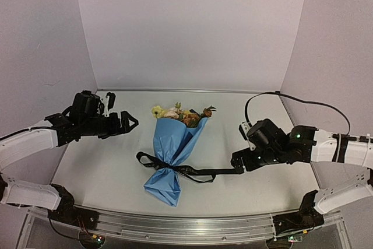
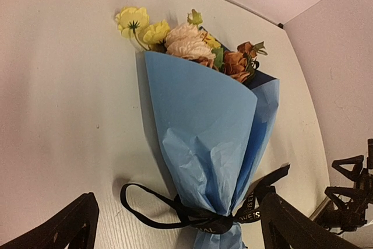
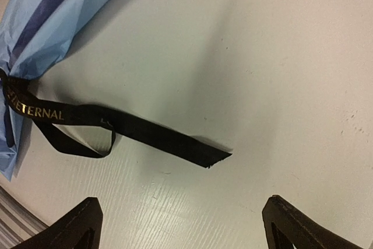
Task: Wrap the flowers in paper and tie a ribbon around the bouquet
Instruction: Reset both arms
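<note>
The bouquet lies in the middle of the table: a cone of light-blue paper with the flowers showing yellow, pink and orange at its far, wide end. The black ribbon is knotted round the narrow neck; one loop lies to the left, and a lettered tail runs right and lies loose on the table. My left gripper hovers open to the bouquet's left, its fingers empty. My right gripper stands open just beyond the tail's cut end, its fingers holding nothing.
White walls close the table at the back and both sides. A metal rail runs along the near edge between the arm bases. The right arm's gripper shows at the right edge of the left wrist view.
</note>
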You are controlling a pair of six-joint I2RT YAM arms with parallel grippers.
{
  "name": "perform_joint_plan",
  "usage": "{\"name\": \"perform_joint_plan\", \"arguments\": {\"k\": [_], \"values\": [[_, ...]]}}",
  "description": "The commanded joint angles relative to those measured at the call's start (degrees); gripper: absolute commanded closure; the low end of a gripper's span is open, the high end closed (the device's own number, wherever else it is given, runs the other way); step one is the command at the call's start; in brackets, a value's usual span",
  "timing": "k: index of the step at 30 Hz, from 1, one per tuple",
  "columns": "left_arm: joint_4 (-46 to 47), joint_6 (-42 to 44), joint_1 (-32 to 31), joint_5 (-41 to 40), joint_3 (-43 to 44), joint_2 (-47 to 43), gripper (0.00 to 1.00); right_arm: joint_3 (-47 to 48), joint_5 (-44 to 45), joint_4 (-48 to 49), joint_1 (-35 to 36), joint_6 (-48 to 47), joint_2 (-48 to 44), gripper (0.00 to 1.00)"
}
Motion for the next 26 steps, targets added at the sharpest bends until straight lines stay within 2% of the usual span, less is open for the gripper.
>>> {"name": "perform_joint_plan", "arguments": {"k": [1,10,26], "values": [[2.3,3.2,-0.2,-4.3,3.6,-4.3,0.00,2.7,4.7,-3.8,-0.3,-1.7,-2.3,0.02],[0.2,4.1,-0.2,-9.8,5.7,-5.1,0.00,2.8,6.4,-3.8,-0.3,-1.7,-3.2,0.02],[0.6,5.5,-0.2,-9.0,5.3,-6.2,0.00,3.8,7.2,-3.8,-0.3,-1.7,-1.5,0.02]]}}
